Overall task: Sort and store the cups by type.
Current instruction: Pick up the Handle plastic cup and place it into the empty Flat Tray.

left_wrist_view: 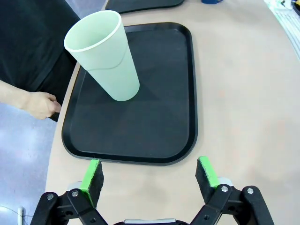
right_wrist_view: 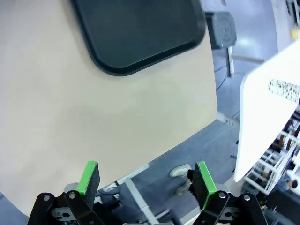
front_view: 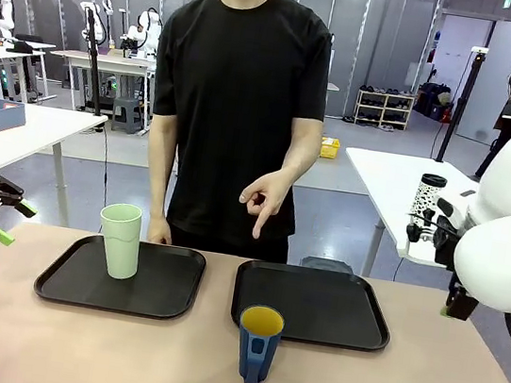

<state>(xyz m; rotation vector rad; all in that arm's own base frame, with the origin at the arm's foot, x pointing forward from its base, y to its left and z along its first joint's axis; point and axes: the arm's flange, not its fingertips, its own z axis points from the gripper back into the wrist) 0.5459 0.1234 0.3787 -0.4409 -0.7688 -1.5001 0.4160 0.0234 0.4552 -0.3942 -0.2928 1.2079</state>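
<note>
A tall pale green cup [front_view: 119, 239] stands upright on the left black tray [front_view: 164, 298]. In the left wrist view this green cup [left_wrist_view: 105, 56] sits near the middle of the tray [left_wrist_view: 185, 93]. My left gripper [left_wrist_view: 150, 171] hovers open over the table short of the tray's near rim, and it shows at the table's left edge [front_view: 15, 223]. A dark blue cup with a yellow inside [front_view: 258, 342] stands on the table in front of the right black tray [front_view: 316, 305]. My right gripper [right_wrist_view: 146, 180] is open above the table's edge, nothing between its fingers.
A person stands at the far side. One hand [front_view: 264, 200] points down over the right tray, the other hand [left_wrist_view: 40, 104] rests at the table edge by the left tray. A white side table [front_view: 391, 177] at the right carries a speckled cylinder [front_view: 426, 196].
</note>
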